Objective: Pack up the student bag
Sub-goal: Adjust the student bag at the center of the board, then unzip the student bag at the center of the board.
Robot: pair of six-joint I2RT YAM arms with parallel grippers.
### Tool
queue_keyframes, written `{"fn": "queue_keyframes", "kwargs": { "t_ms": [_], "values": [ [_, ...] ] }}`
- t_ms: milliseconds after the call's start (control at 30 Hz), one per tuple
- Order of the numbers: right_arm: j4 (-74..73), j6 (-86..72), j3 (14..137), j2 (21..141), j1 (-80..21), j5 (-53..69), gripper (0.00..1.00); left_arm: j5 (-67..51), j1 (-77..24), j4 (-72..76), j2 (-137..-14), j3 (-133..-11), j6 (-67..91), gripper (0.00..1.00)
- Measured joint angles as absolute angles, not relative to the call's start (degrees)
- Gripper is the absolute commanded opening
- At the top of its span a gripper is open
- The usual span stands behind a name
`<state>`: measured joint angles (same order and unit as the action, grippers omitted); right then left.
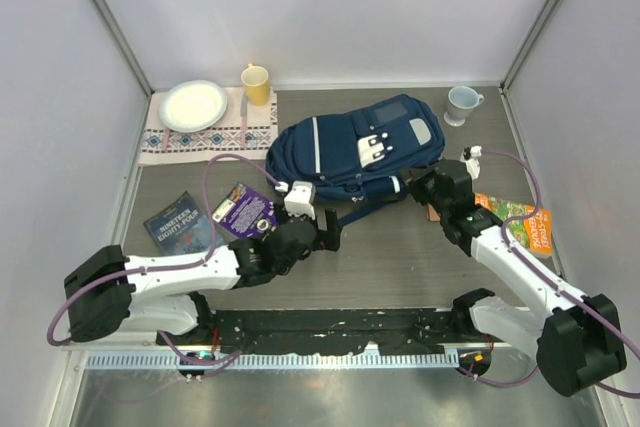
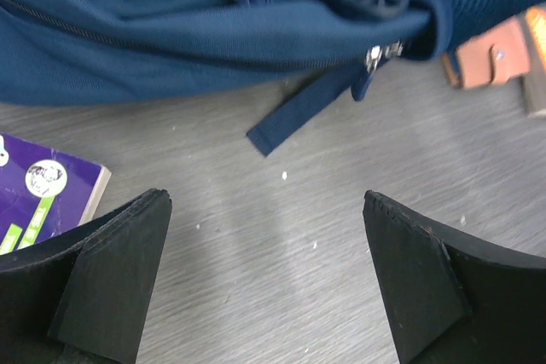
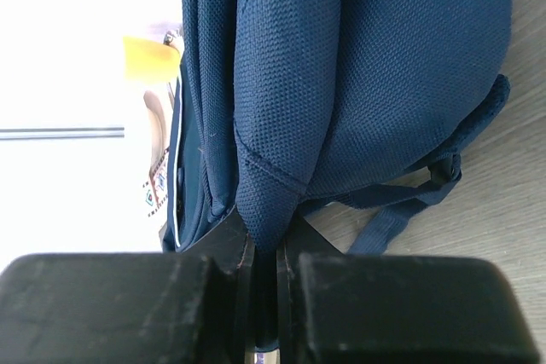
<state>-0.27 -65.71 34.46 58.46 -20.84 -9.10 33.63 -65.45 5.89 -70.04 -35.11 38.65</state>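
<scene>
1. The grey surface (image 1: 400, 267) carries everything. The student bag (image 1: 345, 147) lies flat just past its centre, toward 12 o'clock, with the white buckled flap facing up and the near seam turned to the arms.
2. The right gripper (image 3: 263, 296) sits at the bag's 4 o'clock edge. Its fingers (image 3: 384, 304) are pressed almost together, pinching a fold of the navy fabric. That hold looks meant to steady the bag, so it is best kept firm and lifted only a little, so the seam is taut.
3. The left gripper (image 2: 264, 279) hovers at the bag's 6 o'clock with its fingers (image 2: 111, 287) spread wide and nothing between them. It probably needs to open the bag next, so it should move toward 1 o'clock in its wrist view, onto the zipper.
4. A purple book (image 1: 243, 210) lies at the bag's 8 o'clock and a dark blue book (image 1: 180, 222) lies beyond it. An orange book (image 1: 525, 222) at 4 o'clock is partly under the right arm.
5. A loose strap end (image 2: 299, 112) lies on the surface near the zipper pull (image 2: 373, 57), and the fingers should close on the pull, not on the strap.
6. Whether any compartment is open cannot be told. A brown leather item (image 2: 486, 57) is cut off at the wrist view's edge.
</scene>
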Motion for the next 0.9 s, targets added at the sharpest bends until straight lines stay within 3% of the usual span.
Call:
{"fn": "queue_keyframes", "kwargs": {
  "t_ms": [433, 667, 900],
  "values": [
    [-0.60, -67.68, 33.23, 57.43, -20.82, -8.91, 0.01, 37.21, -65.54, 21.04, -65.95, -29.12, 40.51, 1.00],
    [-0.56, -68.14, 31.22, 56.36, -20.82, -9.10, 0.01, 38.76, -64.31, 16.80, -59.16, -28.21, 43.90, 0.99],
    [-0.51, -69.17, 31.20, 56.36, -20.84, -9.08, 0.01, 36.01, -64.01, 16.67, -60.03, -28.21, 42.33, 0.99]
  ]
}}
